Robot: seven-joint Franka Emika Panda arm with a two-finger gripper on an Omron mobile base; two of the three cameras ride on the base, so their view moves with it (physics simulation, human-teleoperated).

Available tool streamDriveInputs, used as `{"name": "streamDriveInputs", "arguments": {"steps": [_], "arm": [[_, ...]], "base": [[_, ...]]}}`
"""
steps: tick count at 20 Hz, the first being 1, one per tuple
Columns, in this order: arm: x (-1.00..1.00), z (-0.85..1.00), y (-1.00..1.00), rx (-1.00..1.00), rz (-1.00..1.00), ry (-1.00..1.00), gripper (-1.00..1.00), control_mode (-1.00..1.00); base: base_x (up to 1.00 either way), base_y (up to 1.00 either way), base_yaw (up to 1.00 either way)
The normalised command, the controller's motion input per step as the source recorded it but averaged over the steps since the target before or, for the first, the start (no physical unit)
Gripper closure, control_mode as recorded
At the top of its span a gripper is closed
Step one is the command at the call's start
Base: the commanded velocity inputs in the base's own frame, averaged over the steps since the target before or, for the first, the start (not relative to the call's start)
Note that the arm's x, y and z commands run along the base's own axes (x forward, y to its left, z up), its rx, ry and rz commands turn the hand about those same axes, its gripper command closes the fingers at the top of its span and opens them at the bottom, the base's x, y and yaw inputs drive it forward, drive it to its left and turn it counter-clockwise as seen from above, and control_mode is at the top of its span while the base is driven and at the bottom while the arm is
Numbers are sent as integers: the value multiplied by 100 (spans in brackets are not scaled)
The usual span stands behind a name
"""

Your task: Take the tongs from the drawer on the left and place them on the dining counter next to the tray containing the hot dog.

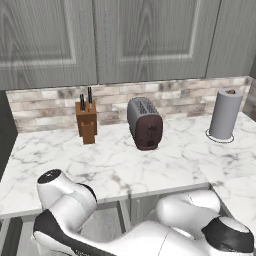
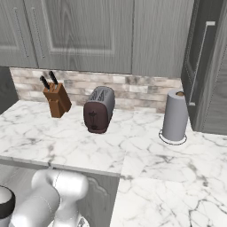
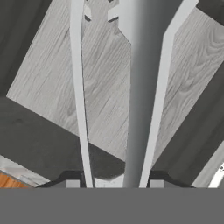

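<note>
My jaws clamp the tongs (image 3: pixel 83 113) near their joined end over the open drawer (image 3: pixel 109 74); slim, stiff, slick metal, light but likely to pivot.

My arm (image 1: pixel 165 227) is glossy white, built of rounded, bulbous links with dark charcoal bands at the joints. One link ends in a flat black cap (image 1: pixel 49 175) with a speckled face. In the right base view the same smooth white shell (image 2: pixel 55 195) shows, with a black ring at one joint. The casing has lettering on a dark band.
</note>
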Motion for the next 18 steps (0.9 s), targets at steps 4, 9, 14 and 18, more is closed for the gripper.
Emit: {"name": "streamDriveInputs", "arguments": {"steps": [4,9,14,18], "arm": [[0,76,-78,0,0,0,100,-100],[1,18,-76,0,0,0,100,-100],[9,32,-82,-2,-2,0,100,-100],[0,83,-88,-10,-8,0,100,-100]], "base": [[0,0,0],[0,0,0],[0,0,0],[0,0,0]]}}
